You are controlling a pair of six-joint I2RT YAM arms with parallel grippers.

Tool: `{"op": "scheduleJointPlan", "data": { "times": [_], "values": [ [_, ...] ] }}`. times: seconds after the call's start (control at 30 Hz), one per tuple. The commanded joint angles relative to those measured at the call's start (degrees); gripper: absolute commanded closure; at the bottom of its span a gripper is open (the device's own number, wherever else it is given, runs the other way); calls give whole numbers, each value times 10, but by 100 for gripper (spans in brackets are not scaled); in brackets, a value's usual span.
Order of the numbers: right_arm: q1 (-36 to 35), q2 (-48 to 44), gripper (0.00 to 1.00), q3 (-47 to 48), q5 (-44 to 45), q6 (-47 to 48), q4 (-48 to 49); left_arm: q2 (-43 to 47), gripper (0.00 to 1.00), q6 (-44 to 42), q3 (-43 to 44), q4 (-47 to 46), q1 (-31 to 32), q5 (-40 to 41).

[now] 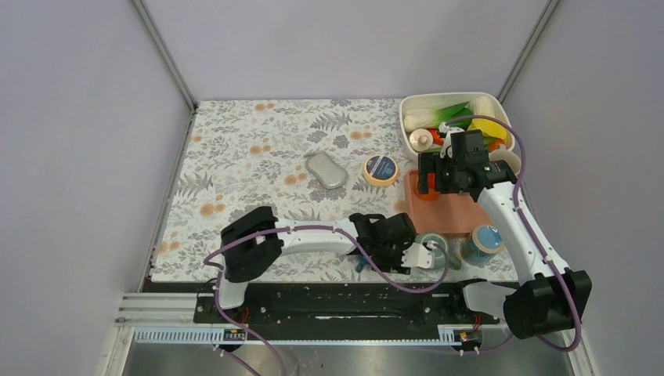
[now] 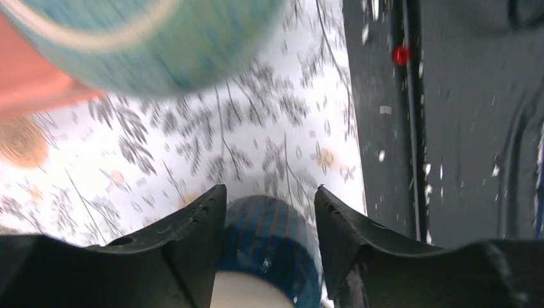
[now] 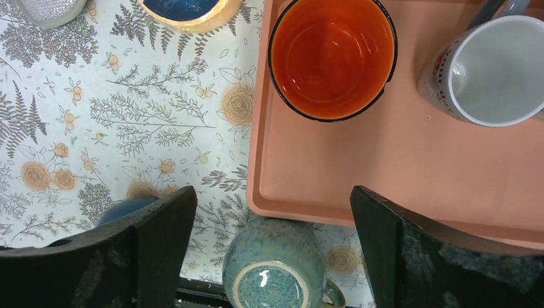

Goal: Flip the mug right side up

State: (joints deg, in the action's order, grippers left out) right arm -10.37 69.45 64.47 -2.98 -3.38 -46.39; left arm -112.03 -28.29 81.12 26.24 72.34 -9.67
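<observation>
The teal speckled mug (image 3: 276,266) stands upside down, base up, on the floral cloth just in front of the pink tray (image 3: 398,160). Its handle points to the lower right. It also shows in the top view (image 1: 435,242) and as a blurred teal shape in the left wrist view (image 2: 147,38). My right gripper (image 3: 274,192) is open and empty, hovering above the orange cup on the tray. My left gripper (image 2: 269,189) sits just left of the mug (image 1: 403,247), its jaws half open over a blue striped object with a cream end (image 2: 272,250).
An orange cup (image 3: 330,58) and a white mug (image 3: 494,70) stand on the tray. A second teal cup (image 1: 485,243) stands right of the mug. A tape roll (image 1: 381,169), a grey case (image 1: 326,170) and a white bin of toys (image 1: 409,117) lie further back. The black rail (image 1: 313,301) runs along the near edge.
</observation>
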Motion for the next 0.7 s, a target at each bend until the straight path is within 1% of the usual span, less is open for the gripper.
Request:
{"op": "scheduleJointPlan", "data": {
  "times": [0.0, 0.17, 0.23, 0.3, 0.4, 0.47, 0.53, 0.6, 0.67],
  "values": [
    [4, -17, 0, 1, 7, -3, 3, 74, 45, -27, -63, -3, -14, 39],
    [4, -19, 1, 2, 3, -3, 3, 110, 46, -42, -123, 5, -70, 57],
    [4, -20, 1, 3, 2, -2, 3, 122, 44, -42, -135, 13, -96, 53],
    [4, -21, 0, 3, -1, -1, 3, 136, 39, -42, -142, 17, -116, 42],
    [4, -21, 1, 5, -2, 0, 3, 170, 33, -37, -149, 19, -130, 17],
    [4, -22, 0, 4, -3, 1, 3, 195, 26, -21, -155, 14, -135, 12],
    [4, -23, 1, 2, -6, 1, 3, 220, 16, 11, -161, 1, -141, 21],
    [4, -25, 1, 1, -8, 1, 3, 244, 12, 43, -163, -3, -151, 28],
    [4, -24, 1, 1, -9, 1, 3, 268, 10, 47, -166, 7, -162, 25]
  ]
}}
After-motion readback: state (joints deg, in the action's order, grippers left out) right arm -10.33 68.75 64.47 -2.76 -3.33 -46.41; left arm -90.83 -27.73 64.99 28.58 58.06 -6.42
